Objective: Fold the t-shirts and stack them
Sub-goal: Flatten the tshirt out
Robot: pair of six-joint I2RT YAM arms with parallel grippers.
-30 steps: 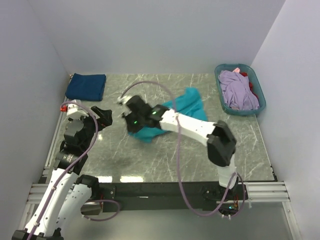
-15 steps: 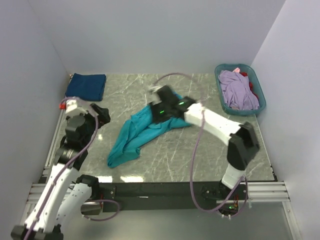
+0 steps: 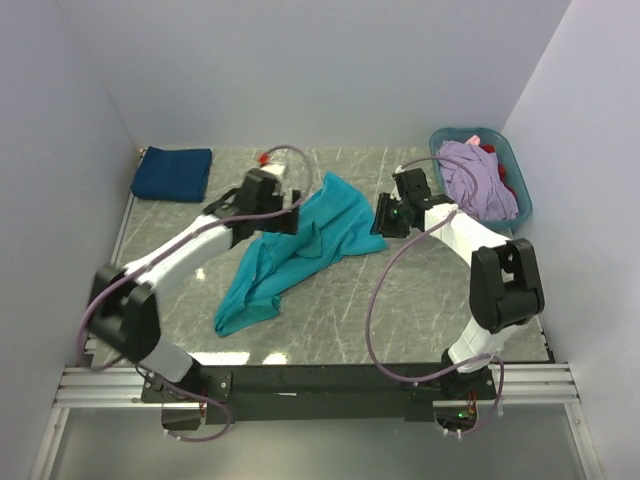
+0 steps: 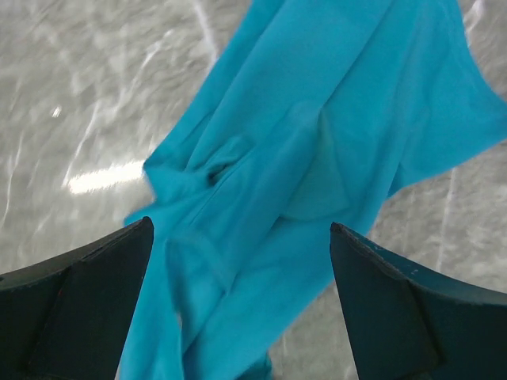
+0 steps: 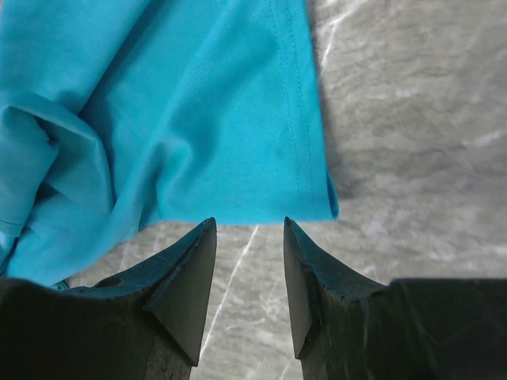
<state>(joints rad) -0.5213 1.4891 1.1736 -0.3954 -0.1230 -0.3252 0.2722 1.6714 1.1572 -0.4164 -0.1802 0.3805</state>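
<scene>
The teal t-shirt [image 3: 300, 250] lies rumpled in a slanting strip across the middle of the marble table [image 3: 330, 320]. The left claw [image 4: 242, 229] hangs over its upper part, fingers spread wide and empty. The right claw [image 5: 247, 226] sits low just off the shirt's right hem, fingers partly apart with nothing between them. A folded navy t-shirt [image 3: 172, 172] rests in the far left corner, while a lavender t-shirt [image 3: 478, 180] and a red t-shirt [image 3: 507, 176] fill the blue basket [image 3: 478, 133].

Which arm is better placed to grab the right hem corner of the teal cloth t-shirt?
Right: the right gripper sits open beside that corner; the left gripper hovers over the t-shirt's crumpled middle.
</scene>
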